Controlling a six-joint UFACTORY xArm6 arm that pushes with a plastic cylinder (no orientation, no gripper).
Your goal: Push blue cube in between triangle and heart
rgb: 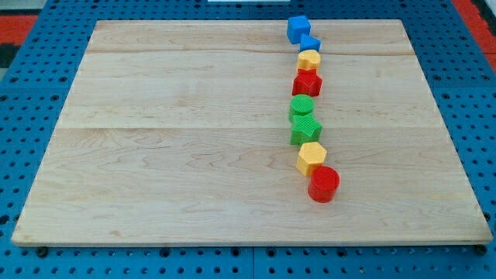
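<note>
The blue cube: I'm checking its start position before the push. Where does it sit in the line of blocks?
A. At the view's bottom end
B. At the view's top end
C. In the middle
B: the blue cube heads the line at the view's top, with the red cylinder at the bottom end.

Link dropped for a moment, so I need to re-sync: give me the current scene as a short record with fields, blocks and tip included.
surface: wooden board on a blue pegboard
layout: eight blocks in a rough line down the view's right half
top to bottom: blue cube, smaller blue block, yellow block, red block, green round block, green block, yellow hexagonal block, red cylinder
my tip: not in view
task state: blue cube at the line's top end, touching the smaller blue block
</note>
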